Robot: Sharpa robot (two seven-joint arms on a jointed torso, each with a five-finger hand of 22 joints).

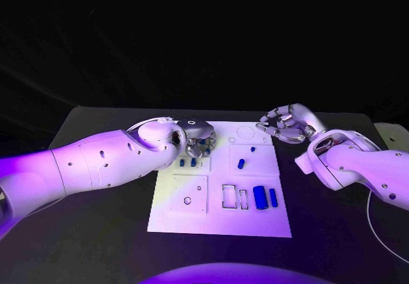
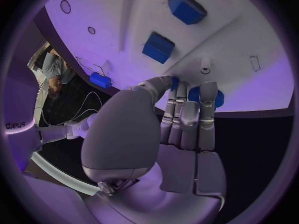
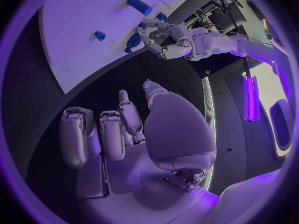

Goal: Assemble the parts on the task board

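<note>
**Left hand pinching a blue part at the board's far left corner**

I take the task board (image 1: 220, 204) as my landmark. My left hand (image 1: 198, 135) sits over its far left corner, fingers (image 2: 208, 115) drawn together around a round blue part (image 2: 216, 97) at their tips, pressed close to the board's surface. My right hand (image 1: 288, 124) hovers just off the board's far right corner, over the black table (image 1: 341, 236), fingers loosely curled and holding nothing. On the board I see a small blue peg (image 1: 241, 164) near the middle, two small blue pieces (image 1: 187, 162) just below the left hand, and two larger blue blocks (image 1: 260, 197) toward the near right side beside open rectangular slots (image 1: 229, 196).
</note>
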